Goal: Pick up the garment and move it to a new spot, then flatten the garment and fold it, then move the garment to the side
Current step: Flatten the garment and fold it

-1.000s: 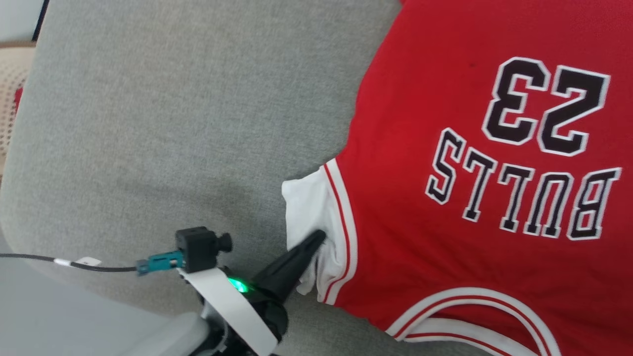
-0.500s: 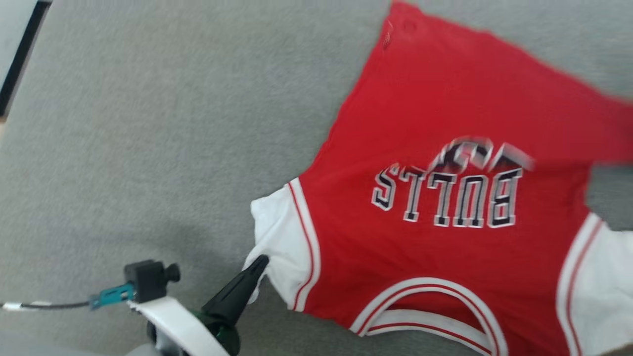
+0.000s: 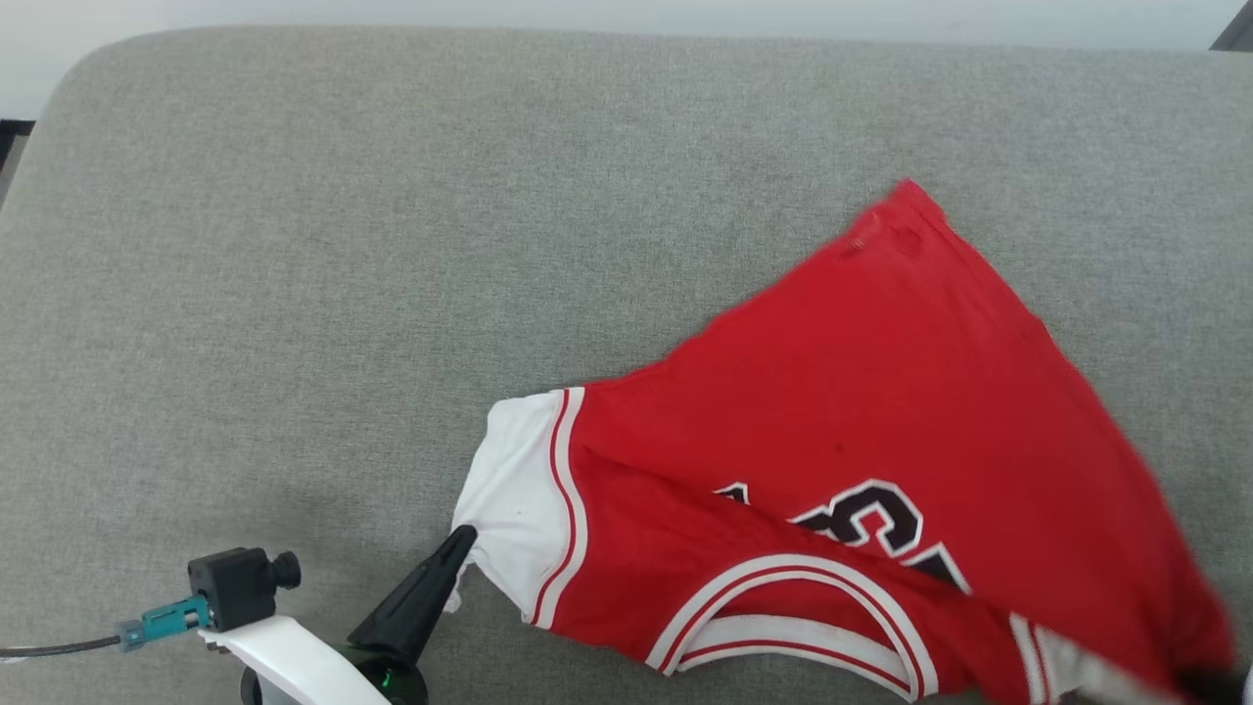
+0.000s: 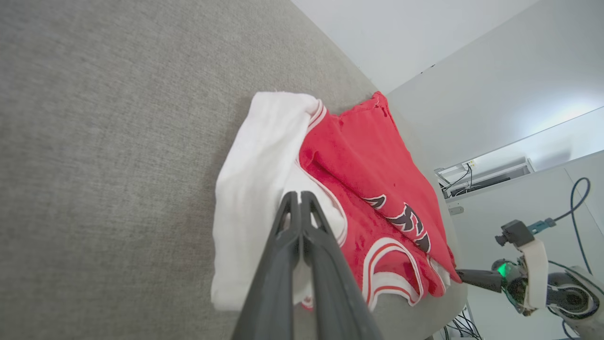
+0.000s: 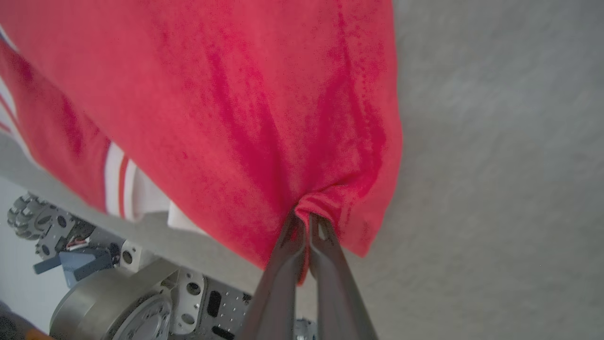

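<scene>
The garment is a red jersey with white sleeves, lying on a grey cushion with its right part doubled over, so only part of the black lettering shows. My left gripper is shut on the edge of the white sleeve; in the left wrist view its fingers are pressed together over that sleeve. My right gripper is shut, pinching a bunched fold of the red cloth. It also shows at the garment's near corner.
The grey cushion's front edge runs close to both grippers, and bare cushion stretches to the left and behind the garment. The robot's base lies below that edge. A white wall and cables stand beyond the cushion's far end.
The head camera has swung, shifting the whole picture. The garment's right part has been pulled over itself, covering most of the lettering. My left gripper stays on the sleeve.
</scene>
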Motion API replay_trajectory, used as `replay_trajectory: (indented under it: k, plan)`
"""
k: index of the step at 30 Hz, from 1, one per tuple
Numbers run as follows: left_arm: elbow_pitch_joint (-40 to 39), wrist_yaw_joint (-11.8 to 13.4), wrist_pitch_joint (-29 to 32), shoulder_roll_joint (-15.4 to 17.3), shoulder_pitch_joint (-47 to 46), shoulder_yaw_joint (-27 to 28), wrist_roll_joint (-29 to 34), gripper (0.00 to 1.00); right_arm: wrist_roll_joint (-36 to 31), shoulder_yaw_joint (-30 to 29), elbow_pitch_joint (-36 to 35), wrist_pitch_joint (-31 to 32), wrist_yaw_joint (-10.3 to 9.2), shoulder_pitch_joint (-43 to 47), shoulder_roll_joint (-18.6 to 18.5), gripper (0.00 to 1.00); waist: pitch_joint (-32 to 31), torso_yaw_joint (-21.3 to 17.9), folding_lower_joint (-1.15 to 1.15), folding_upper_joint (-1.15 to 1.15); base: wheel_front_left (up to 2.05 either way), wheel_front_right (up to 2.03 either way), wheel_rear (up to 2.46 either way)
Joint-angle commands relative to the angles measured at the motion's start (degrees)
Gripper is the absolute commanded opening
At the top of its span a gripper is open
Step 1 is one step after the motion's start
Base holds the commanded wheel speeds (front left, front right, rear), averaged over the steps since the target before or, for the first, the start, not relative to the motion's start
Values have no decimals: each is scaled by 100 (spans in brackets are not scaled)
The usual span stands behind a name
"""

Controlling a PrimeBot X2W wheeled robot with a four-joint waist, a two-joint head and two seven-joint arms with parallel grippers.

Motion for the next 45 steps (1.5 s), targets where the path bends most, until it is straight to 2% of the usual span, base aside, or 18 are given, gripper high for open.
replay_trajectory:
  k: [1, 6, 7, 8, 9, 13, 16, 20, 23, 29, 30, 35, 43, 44, 45]
  plan:
    - [3, 4, -11, 31, 48, 61, -46, 0, -109, -42, -225, 132, 0, 381, 217, 0, -24, -3, 0, 0, 0, 0, 0]
    - [11, 4, -11, 35, 114, 131, -55, 0, -451, -185, -842, 379, 0, 916, 751, 0, -55, -36, 0, 0, 0, 0, 0]
    - [15, 4, -11, 25, 125, 134, -49, 0, -550, -246, -950, 323, -1, 896, 818, 33, -62, -48, 0, 0, 0, 0, 0]
    - [18, 5, -11, 15, 126, 134, -22, 0, -613, -329, -1037, 266, 0, 849, 893, 98, -70, -56, 0, 0, 0, 0, 0]
    - [25, 4, -11, 0, 113, 140, 15, 0, -695, -441, -1112, 229, 0, 823, 936, 100, -81, -55, 0, 0, 0, 0, 0]
    - [31, 4, -11, -99, 70, 99, 85, 0, -832, -968, -1680, 317, 0, 715, 936, 100, -114, -6, 0, 0, 0, 0, 0]
    - [19, 4, -11, -173, 48, 119, 157, 0, -849, -1359, -2150, 491, 0, 451, 792, 100, -98, 37, 0, 0, 0, 0, 0]
    - [18, 4, -12, -370, 13, 148, 274, 0, -958, -1360, -2111, 493, -1, -503, 676, 100, -18, 134, 0, 0, 0, 0, 0]
    - [42, 4, -12, -551, -99, 85, 308, 0, -1223, -1010, -1598, 391, 0, -1375, 749, 100, 57, 254, 0, 0, 0, 0, 0]
    - [141, 4, -12, -845, -269, -14, 339, 0, -1616, -104, -119, 393, 0, -2842, 1051, 100, 222, 510, 0, 0, 0, 0, 0]
    - [141, 4, -12, -845, -269, -14, 339, 0, -1616, -104, -119, 393, 0, -2842, 1051, 100, 222, 510, 0, 0, 0, 0, 0]
    - [192, 4, -12, -1018, -484, -146, 295, 0, -1715, 507, 1032, 342, -1, -3650, 1054, 100, 423, 707, 0, 0, 0, 0, 0]
    - [343, 4, -12, -1214, -848, -281, 316, 0, -1751, 1596, 2321, 64, -1, -4505, 1100, 100, 764, 808, 0, 0, 0, 0, 0]
    - [367, 4, -12, -1215, -888, -285, 310, 0, -1699, 1761, 2428, 45, -1, -4532, 1126, 46, 774, 807, 0, 0, 0, 0, 0]
    - [399, 4, -12, -1205, -948, -297, 337, 0, -1623, 1899, 2521, 18, 1, -4582, 1145, 16, 775, 805, 0, 0, 0, 0, 0]
